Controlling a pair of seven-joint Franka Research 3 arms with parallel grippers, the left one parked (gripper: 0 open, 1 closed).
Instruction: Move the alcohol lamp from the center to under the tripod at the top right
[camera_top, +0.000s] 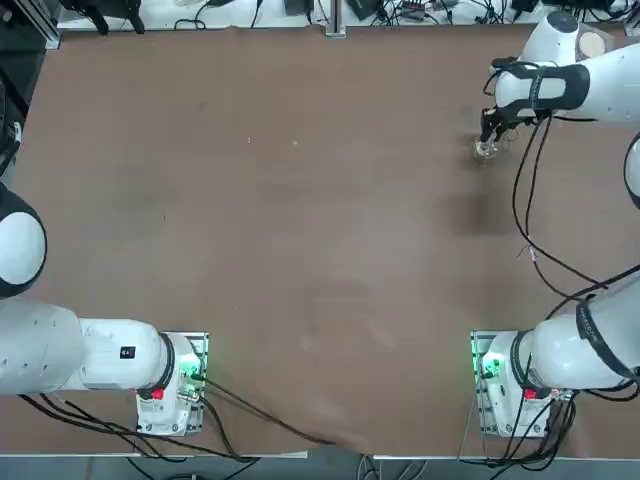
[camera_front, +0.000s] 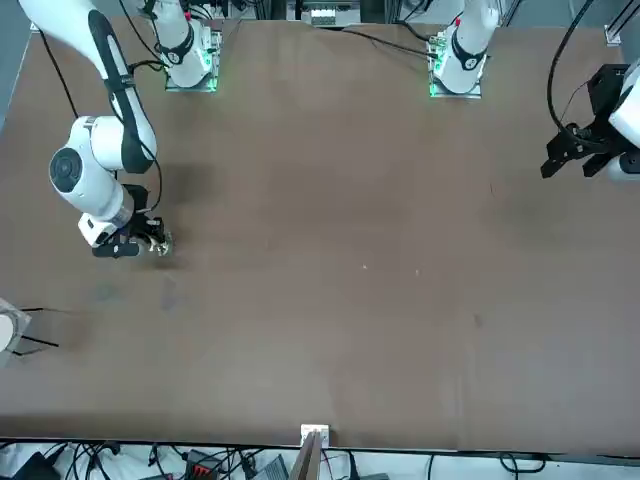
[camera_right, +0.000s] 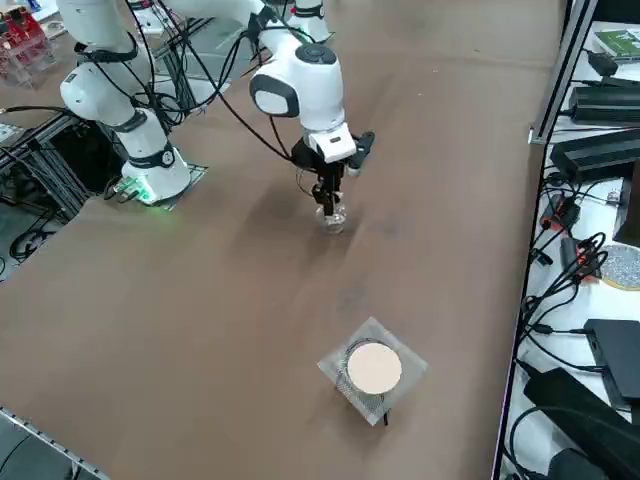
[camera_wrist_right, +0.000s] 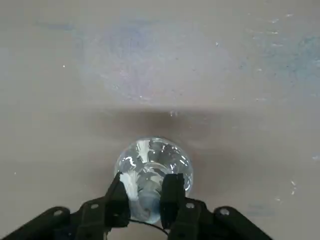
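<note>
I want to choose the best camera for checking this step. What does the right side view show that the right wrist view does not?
Only the right side view shows the tripod, standing on the table apart from the lamp, and the arm's white body. Only the right wrist view shows, close up, the fingers closed on the lamp's neck. Both show the right gripper holding the alcohol lamp.

The alcohol lamp (camera_right: 331, 217) hung just above the table (camera_right: 200, 300) in the right gripper (camera_right: 328, 200), whose fingers (camera_wrist_right: 172, 192) sat on either side of its neck. The tripod (camera_right: 373, 370) stood apart from it, nearer the table's right edge (in the overhead view, the lamp (camera_top: 485, 150) lay toward the far right).
</note>
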